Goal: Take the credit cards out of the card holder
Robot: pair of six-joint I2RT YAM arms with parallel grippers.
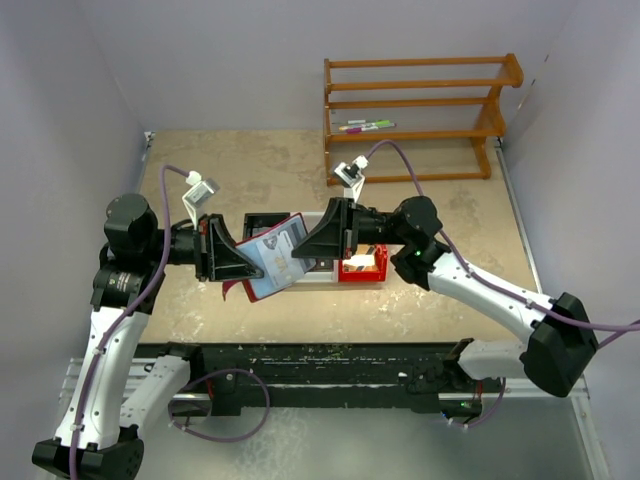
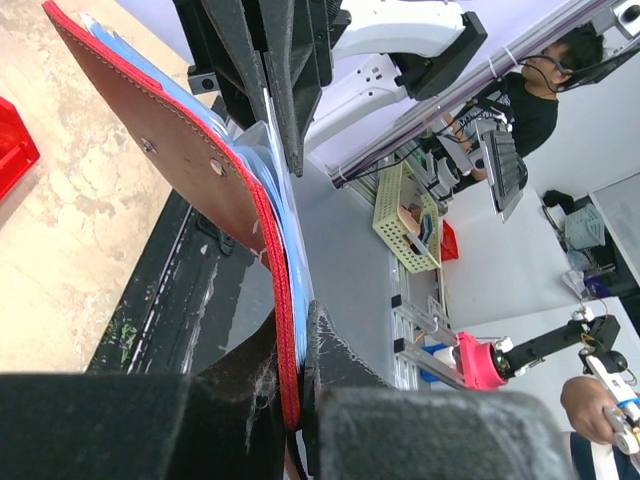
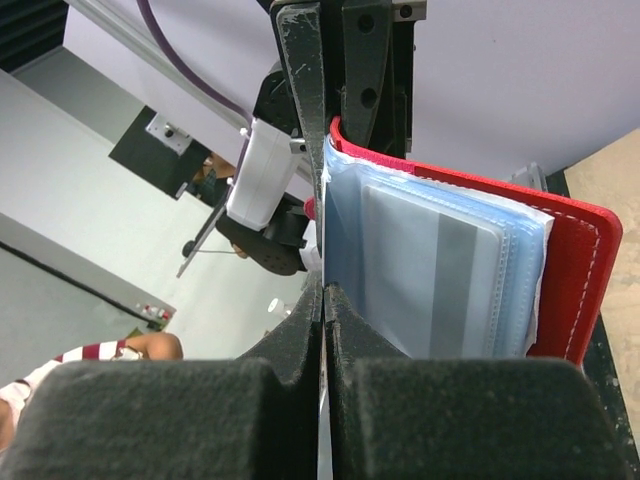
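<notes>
Two robot arms hold a card holder (image 1: 275,262) up in the air between them, above a tan table (image 1: 250,170).

Your left pincer (image 2: 298,338) is narrow. It clamps the stitched red edge of the holder's maroon cover, which rises away from its fingertips like an open book standing on end.

Your right pincer (image 3: 322,300) is pressed fully together. Only a pale sliver shows in the seam between its pads, and you cannot tell whether that is a card edge, a sleeve edge or nothing at all.

Just beside its fingertips, on the side toward the left arm, the blue-grey sleeves (image 3: 345,250) fan out. The credit cards (image 3: 420,270) sit inside them; one pale card with a grey stripe is visible through the plastic. No card is out yet.

Risks from here, as a judgement:
- **Wrong grip:** if the right pincer has caught a sleeve and not a card, pulling away could stretch or tear the plastic, or bring out nothing.
- **Holder slipping:** the left pincer grips only the cover's edge, so a hard pull could twist the holder or drag it out of that grip.
- **Dropped card:** a card that comes free with so thin a hold could slip and fall to the table below both pincers.
</notes>
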